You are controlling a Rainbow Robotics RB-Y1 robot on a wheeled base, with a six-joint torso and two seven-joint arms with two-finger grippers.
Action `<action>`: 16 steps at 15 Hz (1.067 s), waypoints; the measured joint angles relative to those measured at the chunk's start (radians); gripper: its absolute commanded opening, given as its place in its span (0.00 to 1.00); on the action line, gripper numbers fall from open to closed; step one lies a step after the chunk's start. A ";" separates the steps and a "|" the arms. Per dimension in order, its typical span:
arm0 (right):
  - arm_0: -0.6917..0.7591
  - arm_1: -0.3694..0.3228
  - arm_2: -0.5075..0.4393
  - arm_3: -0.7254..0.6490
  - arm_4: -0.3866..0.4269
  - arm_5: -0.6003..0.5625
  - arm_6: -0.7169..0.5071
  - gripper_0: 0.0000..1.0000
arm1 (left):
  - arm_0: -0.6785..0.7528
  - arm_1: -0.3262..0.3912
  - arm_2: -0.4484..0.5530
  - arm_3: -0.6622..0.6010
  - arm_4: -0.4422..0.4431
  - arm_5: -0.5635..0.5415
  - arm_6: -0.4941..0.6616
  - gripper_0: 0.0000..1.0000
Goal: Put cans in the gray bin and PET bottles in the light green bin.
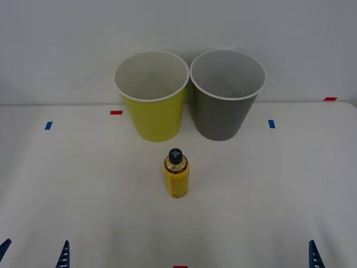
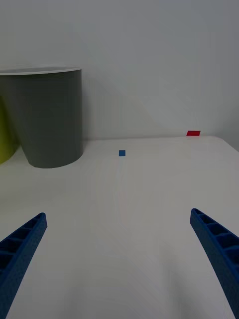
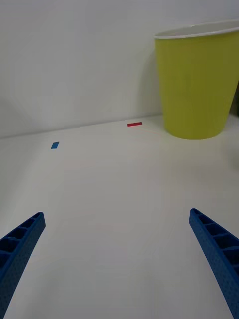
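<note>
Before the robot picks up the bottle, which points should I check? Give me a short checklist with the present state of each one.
1. Bottle stands upright, cap on: ok.
2. Light green bin upright, mouth open: ok.
3. Gray bin upright beside it: ok.
4. Left tool open and holding nothing: ok.
5. Right tool open and holding nothing: ok.
6. Table bare between the tools and the bottle: ok.
</note>
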 measured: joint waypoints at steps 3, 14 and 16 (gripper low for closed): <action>0.000 0.000 0.000 0.000 0.000 0.000 0.000 1.00 | 0.000 0.000 0.000 0.000 0.000 0.000 0.000 1.00; 0.000 0.000 0.000 0.000 0.000 0.000 0.000 1.00 | 0.000 0.000 0.000 0.000 0.000 0.000 0.000 1.00; 0.000 0.000 0.000 0.000 0.000 0.000 0.000 1.00 | 0.000 0.000 0.000 0.000 0.000 0.000 0.000 1.00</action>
